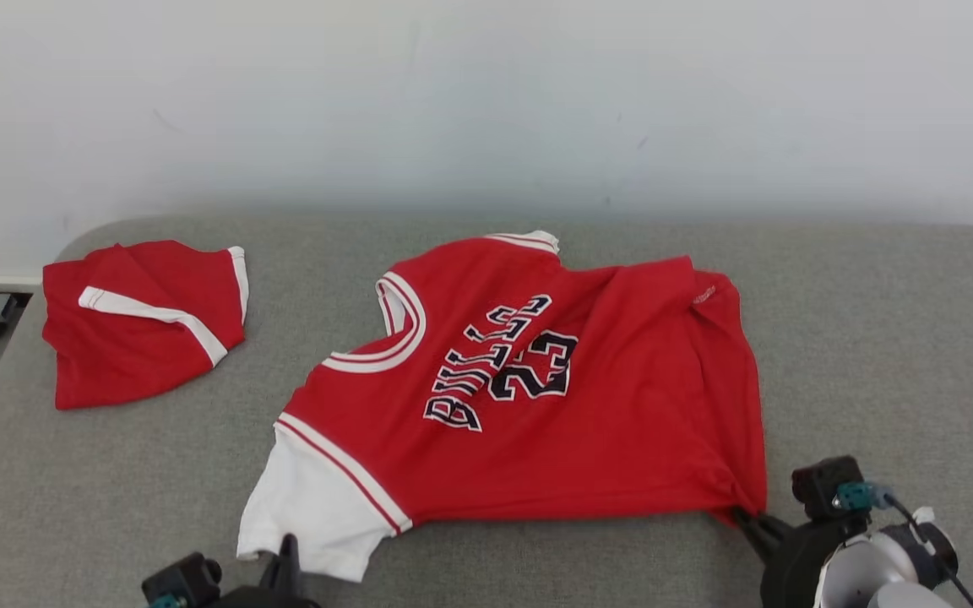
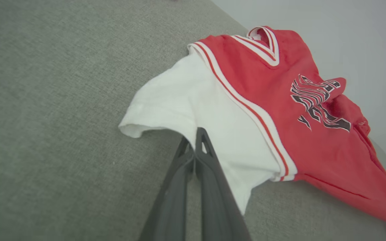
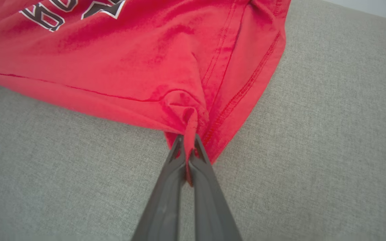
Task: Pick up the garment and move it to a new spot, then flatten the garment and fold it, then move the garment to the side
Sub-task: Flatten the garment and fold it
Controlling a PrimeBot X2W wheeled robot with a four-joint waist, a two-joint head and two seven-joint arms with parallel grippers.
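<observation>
On the grey worktop (image 1: 875, 338), left claw (image 2: 194, 137) pinches the jersey (image 1: 588, 422) at its white sleeve (image 1: 309, 498), right claw (image 3: 186, 140) at its red hem (image 3: 240, 97).

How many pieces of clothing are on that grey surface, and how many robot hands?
Red jersey: 1
Folded red garment with white trim: 1
Robot hands: 2, the left hand and the right hand
Total: 4
</observation>
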